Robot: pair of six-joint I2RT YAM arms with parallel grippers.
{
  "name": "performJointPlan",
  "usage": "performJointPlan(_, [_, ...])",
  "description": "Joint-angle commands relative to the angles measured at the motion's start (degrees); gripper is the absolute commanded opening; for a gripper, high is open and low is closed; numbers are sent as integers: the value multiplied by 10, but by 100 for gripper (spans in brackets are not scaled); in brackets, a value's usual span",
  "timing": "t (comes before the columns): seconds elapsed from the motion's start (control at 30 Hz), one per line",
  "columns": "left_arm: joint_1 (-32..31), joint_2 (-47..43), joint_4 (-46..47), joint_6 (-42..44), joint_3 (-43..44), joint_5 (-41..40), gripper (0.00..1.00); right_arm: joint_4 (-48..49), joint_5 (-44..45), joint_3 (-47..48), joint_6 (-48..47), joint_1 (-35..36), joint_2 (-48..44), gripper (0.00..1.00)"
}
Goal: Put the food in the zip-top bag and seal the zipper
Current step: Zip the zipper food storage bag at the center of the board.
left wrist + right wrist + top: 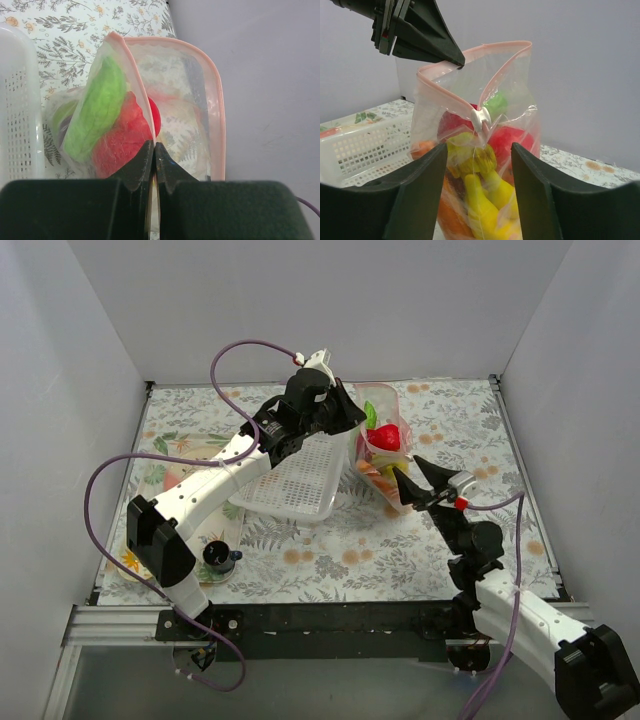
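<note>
my left arm stretches long over the white slotted basket, left claw pinched tight on the pink zipper; my right claw stands wide, both fingers pointing at the zip-top bag; the bag is clear, crinkly, upright, mouth gaping; inside it are a smooth yellow banana bunch, plus red and green lumps.

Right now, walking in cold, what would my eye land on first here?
The clear zip-top bag, standing upright right of centre on the table and stuffed with bright toy food: red, green, a yellow banana bunch. Next, the left gripper pinching its pink zipper, and the right gripper open on its near side.
</note>
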Motion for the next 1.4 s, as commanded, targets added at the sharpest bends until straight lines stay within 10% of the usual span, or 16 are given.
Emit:
performJointPlan(0.0, [3,-33,7,8,2,12,0,65,-6,36,-10,2,17,60])
performJointPlan(1.37, [5,-25,-1,8,24,14,0,103,11,25,-7,2,86,53])
